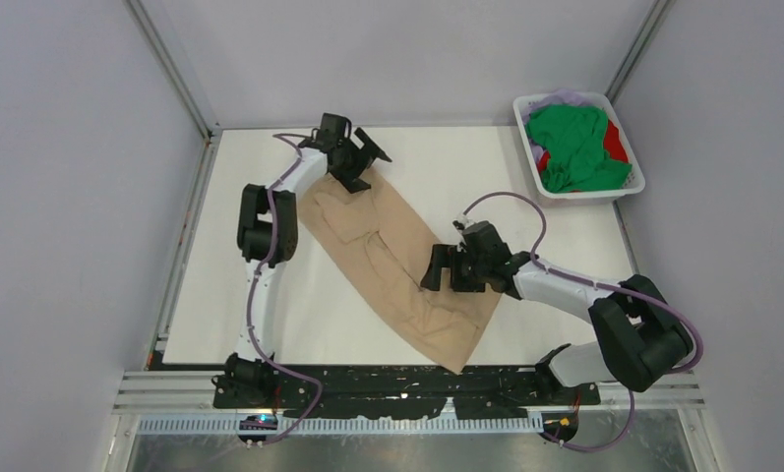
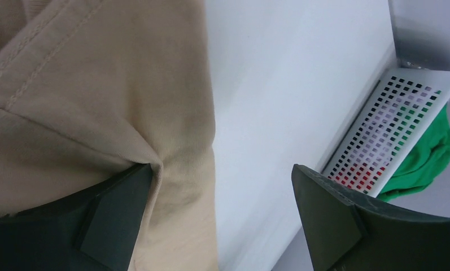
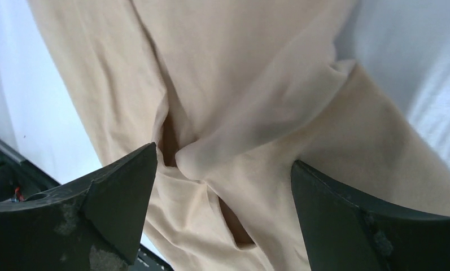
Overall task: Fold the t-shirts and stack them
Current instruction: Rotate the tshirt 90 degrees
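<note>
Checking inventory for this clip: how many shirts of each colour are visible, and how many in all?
Beige t-shirt, on the table: 1
Green t-shirt, in the basket: 1
Red t-shirt, basket: 1
Lilac t-shirt, basket: 1
Total: 4

White perforated basket (image 1: pixel 594 195), apparently on the table's (image 1: pixel 319 324) far-right corner

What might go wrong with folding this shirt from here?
The shirt is bunched in loose folds under the open right gripper; a pinch may catch only one layer. The open left gripper straddles the shirt's edge, half over the table, so closing might drag the cloth askew.
</note>
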